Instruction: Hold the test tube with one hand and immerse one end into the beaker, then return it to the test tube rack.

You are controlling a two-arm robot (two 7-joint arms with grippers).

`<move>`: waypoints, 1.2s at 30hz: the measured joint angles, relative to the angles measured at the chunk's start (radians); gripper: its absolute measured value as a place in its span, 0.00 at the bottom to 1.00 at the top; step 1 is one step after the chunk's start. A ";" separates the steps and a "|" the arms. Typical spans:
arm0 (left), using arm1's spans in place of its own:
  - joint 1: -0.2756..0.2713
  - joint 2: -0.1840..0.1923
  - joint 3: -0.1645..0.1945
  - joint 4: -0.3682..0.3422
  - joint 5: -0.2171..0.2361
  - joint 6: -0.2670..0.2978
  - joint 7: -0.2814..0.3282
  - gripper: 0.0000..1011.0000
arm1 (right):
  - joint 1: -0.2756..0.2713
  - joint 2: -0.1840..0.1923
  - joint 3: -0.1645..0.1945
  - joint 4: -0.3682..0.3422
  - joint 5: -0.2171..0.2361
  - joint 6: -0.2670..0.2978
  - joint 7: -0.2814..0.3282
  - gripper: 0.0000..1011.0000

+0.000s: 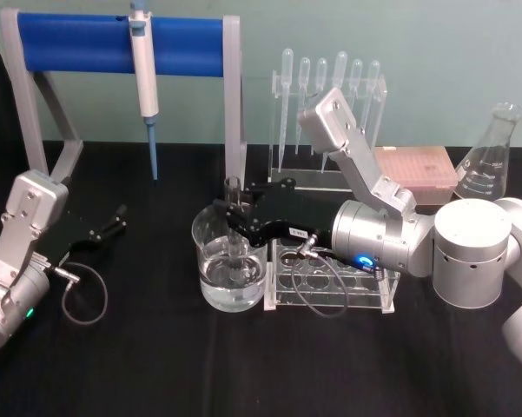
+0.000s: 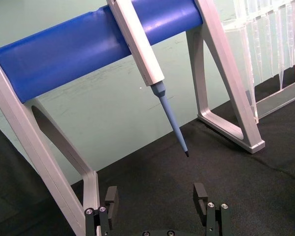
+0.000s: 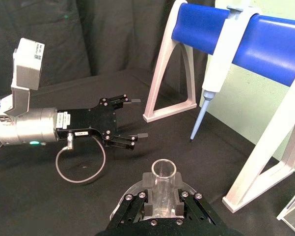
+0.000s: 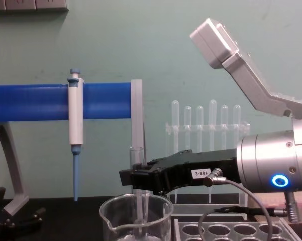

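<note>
Right end effector (image 1: 233,211) clamps one test tube (image 4: 136,158) — dipped into one beaker (image 1: 205,254); left end effector (image 2: 156,195) agape.

Black right tool (image 4: 133,179) with white label (image 4: 201,173), silver wrist (image 4: 271,163), blue ring light (image 4: 280,181), grey cable (image 4: 239,187).

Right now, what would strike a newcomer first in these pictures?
The right gripper, at the centre, holds the test tube upright in shut jaws, its lower end inside the beaker. Behind, on the left, a white-and-blue micropipette hangs from a blue-barred stand. The left gripper is parked open at the left.
</note>
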 joint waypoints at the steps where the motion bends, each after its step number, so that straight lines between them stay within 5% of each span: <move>1: 0.000 0.000 0.000 0.000 0.000 0.000 0.000 0.99 | 0.000 0.000 0.000 0.000 0.000 0.000 0.000 0.22; 36: 0.000 0.000 0.000 0.000 0.000 0.000 0.000 0.99 | 0.000 0.000 0.000 0.000 0.000 0.000 0.000 0.22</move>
